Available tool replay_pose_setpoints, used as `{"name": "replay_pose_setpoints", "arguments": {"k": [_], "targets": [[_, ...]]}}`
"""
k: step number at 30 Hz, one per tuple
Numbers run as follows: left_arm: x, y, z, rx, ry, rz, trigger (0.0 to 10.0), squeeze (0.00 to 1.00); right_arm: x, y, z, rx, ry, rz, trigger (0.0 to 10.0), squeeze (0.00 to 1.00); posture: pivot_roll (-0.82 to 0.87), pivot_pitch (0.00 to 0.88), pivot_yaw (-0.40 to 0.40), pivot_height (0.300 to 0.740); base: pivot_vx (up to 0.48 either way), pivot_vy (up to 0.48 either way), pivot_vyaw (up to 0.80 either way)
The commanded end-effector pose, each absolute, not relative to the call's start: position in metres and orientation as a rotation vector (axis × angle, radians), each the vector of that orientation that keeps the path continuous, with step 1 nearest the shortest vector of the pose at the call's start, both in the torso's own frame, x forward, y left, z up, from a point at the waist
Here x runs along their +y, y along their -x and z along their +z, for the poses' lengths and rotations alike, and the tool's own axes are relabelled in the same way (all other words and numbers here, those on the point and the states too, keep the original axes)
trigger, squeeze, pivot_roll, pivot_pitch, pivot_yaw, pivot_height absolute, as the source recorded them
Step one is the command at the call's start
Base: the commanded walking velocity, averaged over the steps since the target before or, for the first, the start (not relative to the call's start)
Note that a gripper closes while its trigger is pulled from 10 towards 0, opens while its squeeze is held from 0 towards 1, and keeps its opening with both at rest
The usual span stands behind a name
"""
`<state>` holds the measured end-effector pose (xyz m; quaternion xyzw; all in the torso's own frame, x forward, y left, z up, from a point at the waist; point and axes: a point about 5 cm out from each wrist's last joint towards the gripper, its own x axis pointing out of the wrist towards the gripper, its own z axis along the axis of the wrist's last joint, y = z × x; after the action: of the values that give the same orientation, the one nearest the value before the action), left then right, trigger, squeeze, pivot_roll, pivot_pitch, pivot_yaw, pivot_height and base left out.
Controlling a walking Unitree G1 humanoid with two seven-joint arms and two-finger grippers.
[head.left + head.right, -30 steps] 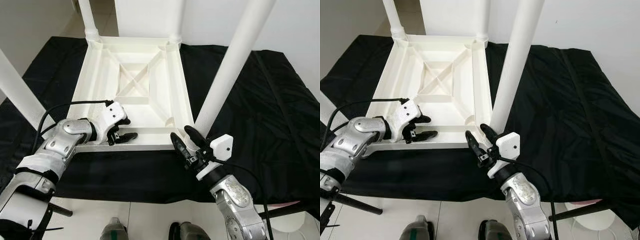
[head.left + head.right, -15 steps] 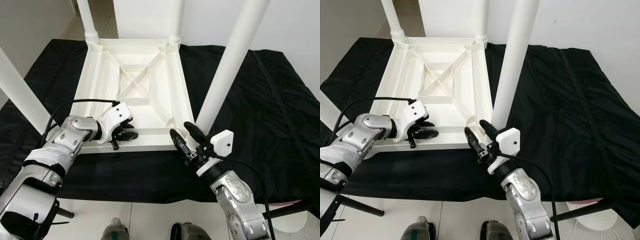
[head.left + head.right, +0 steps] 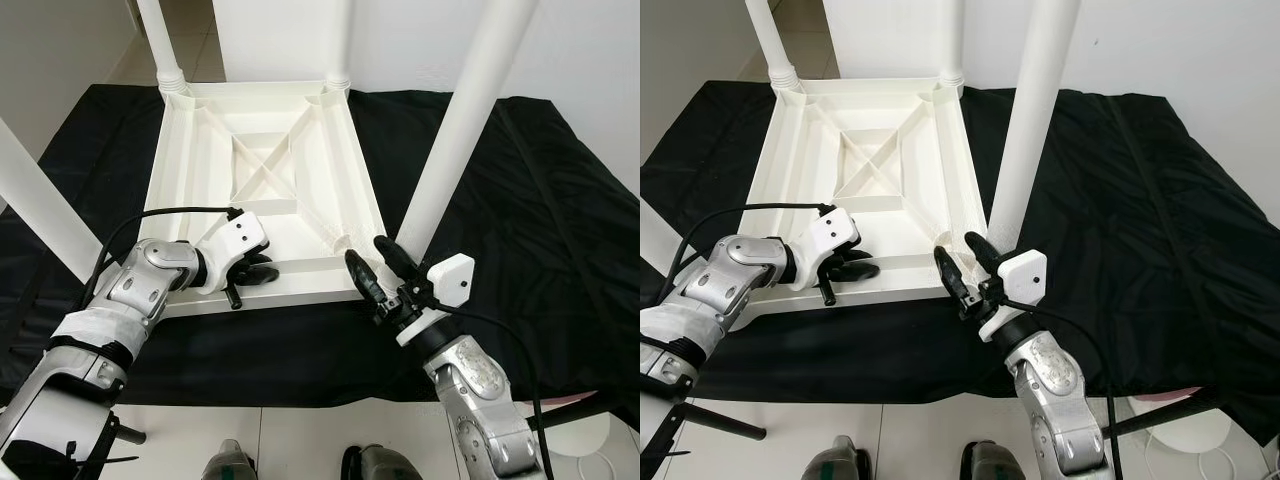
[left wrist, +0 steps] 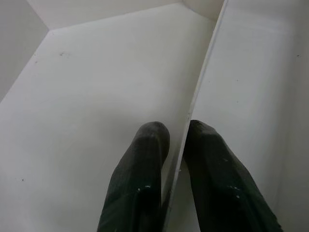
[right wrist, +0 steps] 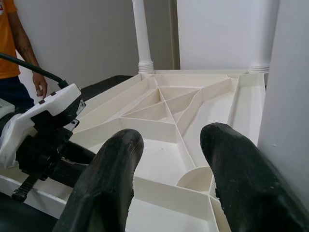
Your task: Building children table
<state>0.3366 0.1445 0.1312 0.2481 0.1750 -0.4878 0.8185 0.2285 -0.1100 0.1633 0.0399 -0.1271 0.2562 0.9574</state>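
A white plastic children's table lies upside down on a black cloth spread over a work table, its ribbed underside facing up with a cross of ribs in the middle panel. White legs stand up from its corners: two at the far corners, one at the near right corner and one at the near left. The left gripper is at the table's near edge, toward the left; in the left wrist view its two black fingers are closed on a thin upright white rib of the table's frame, one finger on each side of it. The right gripper sits at the near right corner, just beside the foot of the leg there, with its fingers spread apart and holding nothing; between them the right wrist view looks across the table's underside to the round socket in the corner. A black cable loops from the left arm over the table's edge. In the right wrist view a person in an orange shirt stands beyond the far side of the cloth, with one hand hanging down. No brand, label or writing can be read on the table or the grippers.
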Motion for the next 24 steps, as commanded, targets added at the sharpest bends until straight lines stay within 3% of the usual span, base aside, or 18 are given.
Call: {"name": "replay_pose_setpoints", "arguments": {"k": [1,2,3,4,10,11,24], "targets": [[0.162,-0.347,0.127,0.362,-0.538,-0.787,10.0,0.0,-0.11,-0.231,0.162,-0.246,-0.083,0.526,10.0,0.0,0.03,0.072,-0.016,0.74,0.0,0.0,0.0],[0.161,-0.347,0.129,0.356,-0.538,-0.797,10.0,0.51,-0.109,-0.23,0.162,-0.244,-0.084,0.531,10.0,0.0,0.03,0.072,-0.015,0.74,0.0,0.0,0.0],[0.161,-0.347,0.129,0.356,-0.538,-0.797,10.0,0.51,-0.109,-0.23,0.162,-0.244,-0.084,0.531,10.0,0.0,0.03,0.072,-0.015,0.74,0.0,0.0,0.0],[0.161,-0.347,0.131,0.355,-0.533,-0.804,10.0,1.0,-0.109,-0.23,0.162,-0.243,-0.085,0.532,10.0,0.0,0.03,0.072,-0.015,0.74,0.0,0.0,0.0],[0.158,-0.349,0.136,0.34,-0.545,-0.814,10.0,1.0,-0.11,-0.227,0.162,-0.244,-0.091,0.533,10.0,0.0,0.02,0.079,-0.014,0.74,0.0,0.0,0.0],[0.156,-0.35,0.139,0.327,-0.543,-0.818,10.0,0.0,-0.11,-0.226,0.162,-0.246,-0.093,0.537,10.0,0.0,0.02,0.08,-0.014,0.74,0.0,0.0,0.0],[0.131,-0.357,0.146,0.3,-0.408,-0.842,10.0,0.0,-0.106,-0.22,0.166,-0.255,-0.087,0.599,10.0,0.0,0.01,0.088,-0.016,0.74,0.0,0.0,0.0]]}}
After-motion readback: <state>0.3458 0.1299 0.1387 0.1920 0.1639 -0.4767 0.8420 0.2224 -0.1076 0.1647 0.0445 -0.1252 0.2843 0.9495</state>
